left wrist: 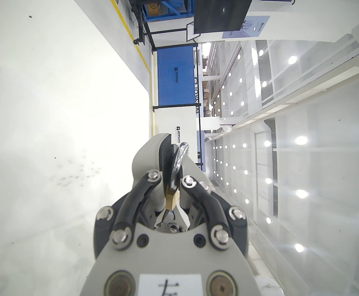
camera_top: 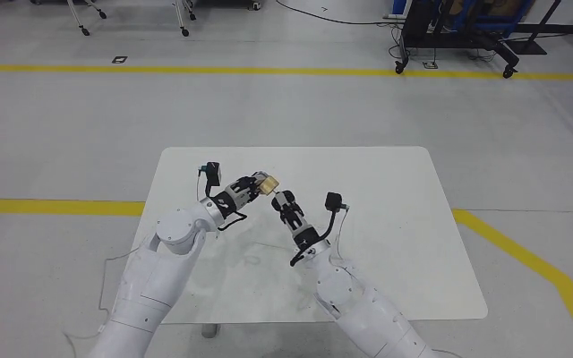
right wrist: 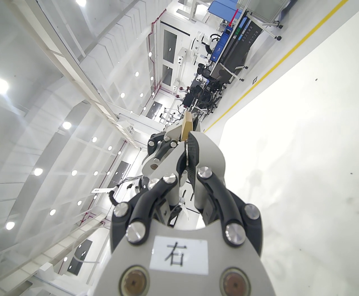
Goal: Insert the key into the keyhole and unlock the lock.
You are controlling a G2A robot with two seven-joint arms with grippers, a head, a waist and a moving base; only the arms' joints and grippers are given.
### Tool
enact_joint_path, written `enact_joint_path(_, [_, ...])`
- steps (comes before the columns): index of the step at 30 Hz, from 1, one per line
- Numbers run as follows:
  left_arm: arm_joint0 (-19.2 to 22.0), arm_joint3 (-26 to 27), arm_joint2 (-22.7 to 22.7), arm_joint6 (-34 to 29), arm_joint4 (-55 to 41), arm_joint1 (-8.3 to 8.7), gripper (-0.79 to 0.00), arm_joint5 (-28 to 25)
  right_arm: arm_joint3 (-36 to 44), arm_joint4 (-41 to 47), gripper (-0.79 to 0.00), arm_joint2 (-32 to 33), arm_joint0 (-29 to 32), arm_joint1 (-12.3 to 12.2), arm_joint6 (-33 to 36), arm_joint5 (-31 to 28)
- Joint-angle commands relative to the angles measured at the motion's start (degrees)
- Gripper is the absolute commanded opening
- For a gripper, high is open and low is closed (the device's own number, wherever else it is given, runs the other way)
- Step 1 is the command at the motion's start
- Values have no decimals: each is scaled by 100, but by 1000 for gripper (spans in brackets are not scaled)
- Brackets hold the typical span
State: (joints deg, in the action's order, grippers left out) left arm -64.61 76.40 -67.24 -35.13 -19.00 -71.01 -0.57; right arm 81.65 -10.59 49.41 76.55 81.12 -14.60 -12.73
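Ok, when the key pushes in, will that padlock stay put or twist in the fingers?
Likely rigid and heavy for its size: the padlock looks like solid brass with a metal shackle. It could pivot, because the left gripper seems to pinch only that smooth, rounded shackle, leaving the body unsupported.

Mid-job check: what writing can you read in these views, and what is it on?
"右": white sticker on the housing of the right gripper.
Cut off at the picture's edge, unreadable: white sticker on the housing of the left gripper.
Brand lettering, not repeated here: blue and white panels in the room behind.
Too small: pale hanging poster.
No print visible: brass padlock with silver shackle; thin metal key.
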Motion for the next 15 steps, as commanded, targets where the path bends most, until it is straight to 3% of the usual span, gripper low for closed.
enact_joint_path(1, [18, 0, 27, -40, 56, -1, -785, -5, -11, -59, -785, -10, -14, 18, -32, 36])
enact_joint_path(8, [61, -16, 86, -134, 226, 0, -785, -87, 7, -130, -776, -2, -50, 76, -29, 100])
enact_joint_path(9, [60, -17, 84, -124, 223, -1, -785, -93, 16, -110, -249, 12, -46, 79, 6, 77])
enact_joint_path(10, [59, -19, 83, -118, 222, -1, -785, -97, 24, -80, 0, 31, -35, 81, 39, 58])
enact_joint_path(15, [56, -50, 23, -114, 118, -1, -785, -110, 28, -68, 0, 40, -31, 82, 48, 52])
